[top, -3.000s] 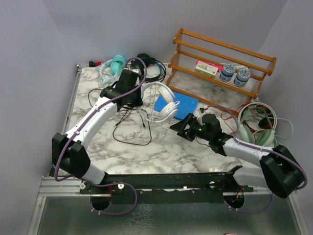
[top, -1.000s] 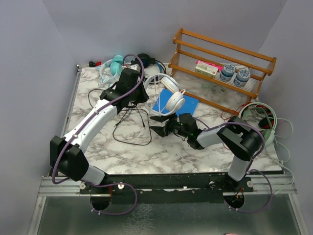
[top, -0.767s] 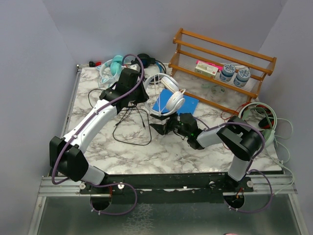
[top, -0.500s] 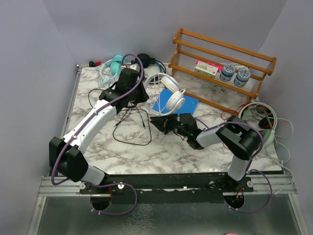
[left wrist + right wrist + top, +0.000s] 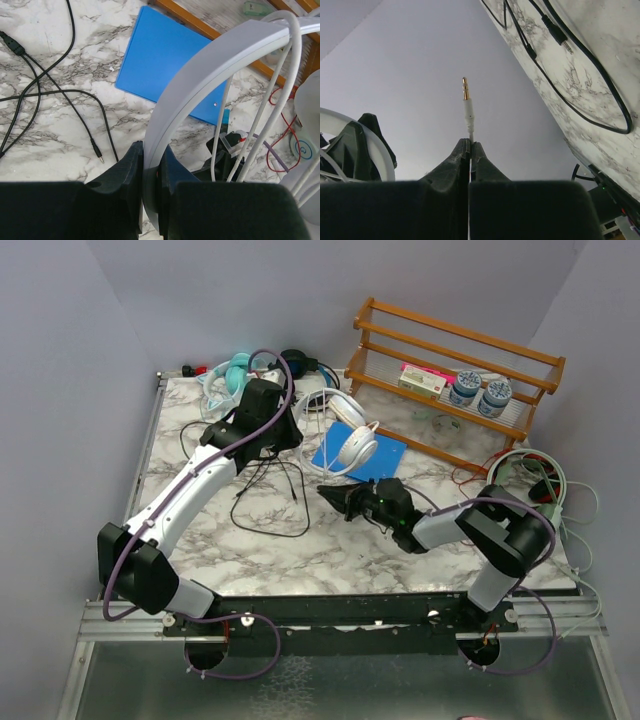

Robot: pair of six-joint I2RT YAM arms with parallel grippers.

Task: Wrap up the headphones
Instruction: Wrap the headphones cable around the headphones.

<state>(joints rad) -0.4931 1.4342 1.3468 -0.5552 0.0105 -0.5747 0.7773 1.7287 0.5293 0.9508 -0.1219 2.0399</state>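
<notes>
Winding is the step I judge to be in hand. My left gripper (image 5: 151, 186) is clamped on the band of the white headphones (image 5: 347, 436), holding them lifted above the blue board (image 5: 388, 456). My right gripper (image 5: 470, 149), low at the board's near edge, is pinched tight on the white cable (image 5: 272, 95) just below its gold-tipped plug (image 5: 465, 97). Next, I think, the right arm must carry that plug end around the band in loops, with the cable taut enough not to sag yet not so taut that it drags the band out of the left fingers. The headset is glossy white, with a broad smooth band and round cups hanging down. Several strands of the thin cable run along and under the band, so some turns look laid on already. The teal set (image 5: 236, 373) and the black set (image 5: 300, 365) lie behind the board, toward its far left, apart from this work.
</notes>
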